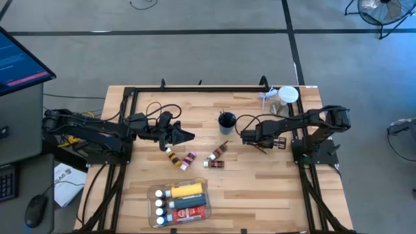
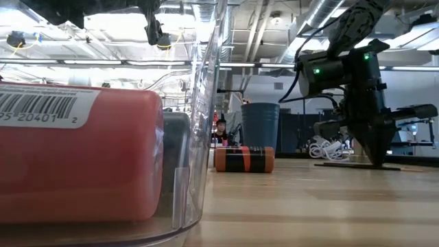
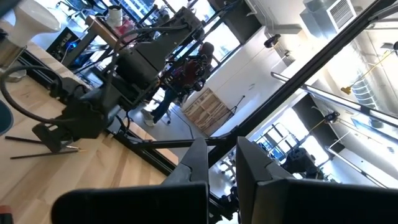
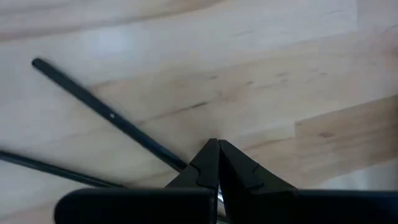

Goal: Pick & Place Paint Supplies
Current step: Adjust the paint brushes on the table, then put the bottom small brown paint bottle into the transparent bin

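The right gripper (image 4: 217, 149) is fully closed, its tips low over the desk (image 4: 261, 68) and right at a thin dark brush (image 4: 106, 112); I cannot tell if it holds it. A second brush (image 4: 50, 168) lies just beside. The left gripper (image 1: 185, 136) is also closed and empty, with small paint tubes (image 1: 179, 158) just beside it.

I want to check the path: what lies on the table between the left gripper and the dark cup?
In the high view, the wood between the left gripper and the dark cup is bare; the loose tubes lie nearer the tray.
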Controlling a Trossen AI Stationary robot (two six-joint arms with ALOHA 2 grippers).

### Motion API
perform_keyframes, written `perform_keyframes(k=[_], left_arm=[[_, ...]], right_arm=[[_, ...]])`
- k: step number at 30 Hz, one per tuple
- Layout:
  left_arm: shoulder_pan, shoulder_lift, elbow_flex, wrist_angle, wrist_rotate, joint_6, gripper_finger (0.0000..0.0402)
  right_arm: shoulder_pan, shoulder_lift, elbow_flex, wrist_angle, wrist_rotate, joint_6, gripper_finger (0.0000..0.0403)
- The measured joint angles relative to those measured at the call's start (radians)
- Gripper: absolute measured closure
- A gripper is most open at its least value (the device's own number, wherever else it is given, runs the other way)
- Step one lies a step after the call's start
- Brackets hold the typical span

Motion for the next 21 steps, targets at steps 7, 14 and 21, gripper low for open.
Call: perform_keyframes(k=[7,14,21], left_arm=[[0.0,0.0,0.0,0.0,0.0,0.0,0.04],[0.0,0.0,0.0,0.0,0.001,0.0,0.04],[0.0,0.0,0.0,0.0,0.001,0.0,0.04]], right_arm=[[0.051,-0.002,0.0,0.001,-0.005,0.006,0.0403],[0.089,-0.048,0.0,0.002,-0.016,0.063,0.0403],[0.129,-0.145,0.0,0.003,0.019,0.086,0.0403]])
